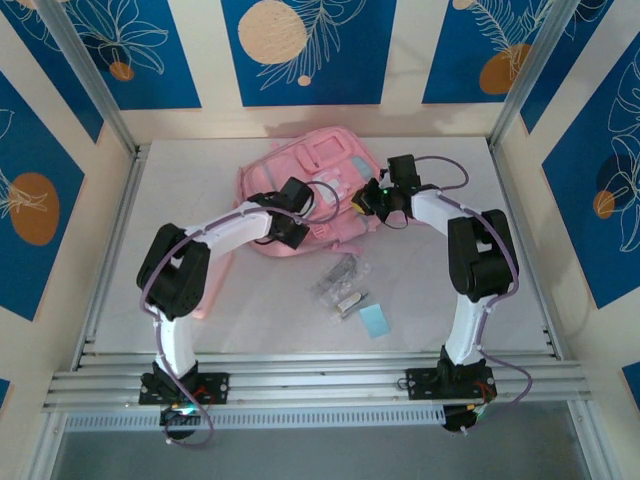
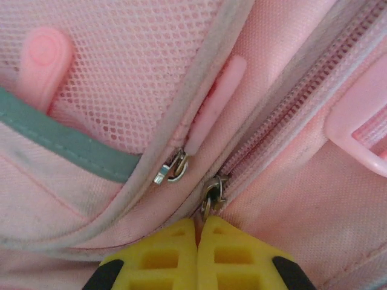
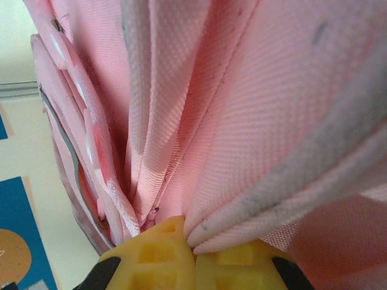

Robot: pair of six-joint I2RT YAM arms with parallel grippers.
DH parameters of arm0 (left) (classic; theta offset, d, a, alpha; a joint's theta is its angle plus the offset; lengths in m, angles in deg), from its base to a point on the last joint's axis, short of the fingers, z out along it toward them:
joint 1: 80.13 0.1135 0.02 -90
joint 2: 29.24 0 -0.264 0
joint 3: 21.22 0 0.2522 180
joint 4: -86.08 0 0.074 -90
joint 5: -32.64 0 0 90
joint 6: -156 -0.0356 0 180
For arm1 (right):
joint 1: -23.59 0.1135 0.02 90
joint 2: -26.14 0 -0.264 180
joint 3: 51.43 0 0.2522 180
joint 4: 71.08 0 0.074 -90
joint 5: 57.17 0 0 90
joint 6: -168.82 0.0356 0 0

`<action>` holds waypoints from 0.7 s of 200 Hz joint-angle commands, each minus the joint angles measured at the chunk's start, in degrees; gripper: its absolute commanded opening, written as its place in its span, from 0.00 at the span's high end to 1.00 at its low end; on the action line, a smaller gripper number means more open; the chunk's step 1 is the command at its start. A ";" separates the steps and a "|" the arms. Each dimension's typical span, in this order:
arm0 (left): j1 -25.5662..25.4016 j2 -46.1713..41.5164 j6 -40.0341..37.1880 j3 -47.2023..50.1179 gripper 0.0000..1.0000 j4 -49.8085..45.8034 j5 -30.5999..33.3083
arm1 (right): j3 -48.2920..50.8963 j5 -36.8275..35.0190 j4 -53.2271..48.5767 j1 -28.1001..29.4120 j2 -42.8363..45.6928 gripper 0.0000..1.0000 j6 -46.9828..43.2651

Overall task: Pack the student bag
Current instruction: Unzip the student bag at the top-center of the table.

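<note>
The student bag (image 1: 310,170), a large pink backpack, lies at the back middle of the table. My left gripper (image 1: 303,218) rests on its near left part. In the left wrist view its yellow fingers (image 2: 175,254) are shut on the metal pull tab of a zipper slider (image 2: 214,192) at the end of a closed pink zipper (image 2: 290,103). A second slider (image 2: 171,168) with a pink rubber pull sits just to the left. My right gripper (image 1: 358,205) is at the bag's right side, shut (image 3: 193,244) on a fold of pink fabric with grey trim (image 3: 272,205).
Clear plastic packets (image 1: 340,282) and a pale blue card (image 1: 375,320) lie on the white table (image 1: 480,250) in front of the bag, between the two arms. Metal rails run along the table's sides and near edge.
</note>
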State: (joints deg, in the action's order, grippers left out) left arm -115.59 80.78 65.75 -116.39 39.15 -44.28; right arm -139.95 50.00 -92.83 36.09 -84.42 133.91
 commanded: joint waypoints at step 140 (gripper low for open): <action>-8.54 -3.21 -1.24 -12.85 1.00 -6.21 0.54 | 16.00 4.30 13.23 3.52 13.14 0.43 11.42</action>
State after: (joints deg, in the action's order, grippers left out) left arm -121.95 78.50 64.14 -127.21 33.56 -41.91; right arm -124.82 53.98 -83.24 37.31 -69.67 141.15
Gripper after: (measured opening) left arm 0.049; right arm 0.571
